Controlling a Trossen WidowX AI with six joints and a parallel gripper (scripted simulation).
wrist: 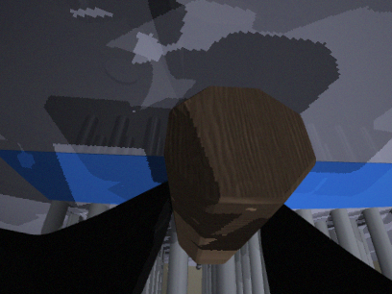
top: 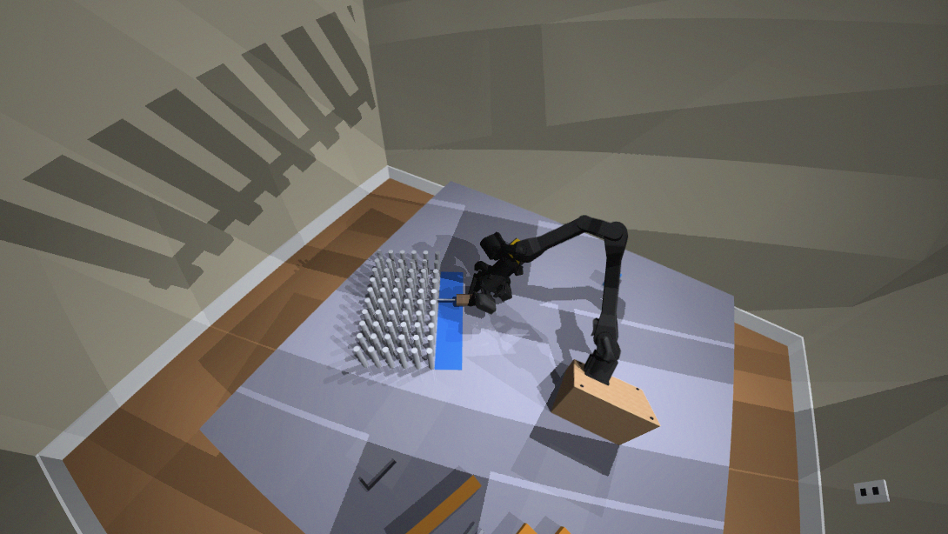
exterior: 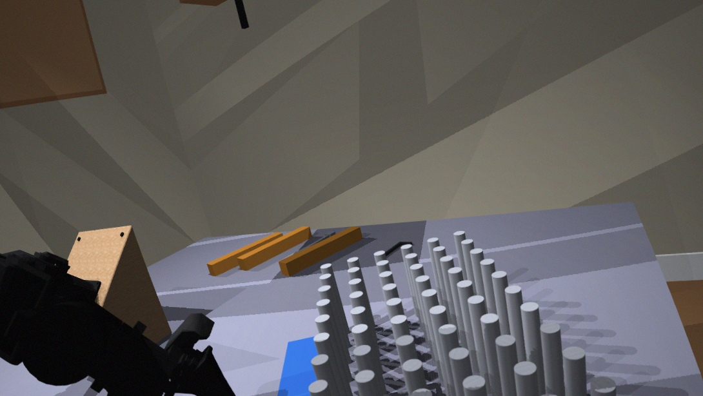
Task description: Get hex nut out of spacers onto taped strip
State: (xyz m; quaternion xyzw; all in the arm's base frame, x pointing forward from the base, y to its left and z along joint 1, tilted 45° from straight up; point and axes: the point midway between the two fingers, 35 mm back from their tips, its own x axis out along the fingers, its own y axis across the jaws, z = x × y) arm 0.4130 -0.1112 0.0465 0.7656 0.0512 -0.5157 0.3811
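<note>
wooden handle (wrist: 237,169) of the hook tool sits clamped in the gripper (top: 478,300), its thin shaft reaching over the blue strip (top: 449,331) toward the spacers (top: 395,308); nut hidden among them. keep it level, pull straight along one lane.

Three orange wooden bars (exterior: 319,250) lie together; a wall socket (top: 871,491) sits apart.

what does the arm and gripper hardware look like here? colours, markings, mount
One slim arm, matte black throughout, built of rounded tubular links with chunky joints. A small yellow mark sits near the wrist, and a bit of blue shows beside the upright link. The gripper is black and blocky, with angular fingers. The arm stands on a light wooden base block with dark screw dots. No loose cables visible.
</note>
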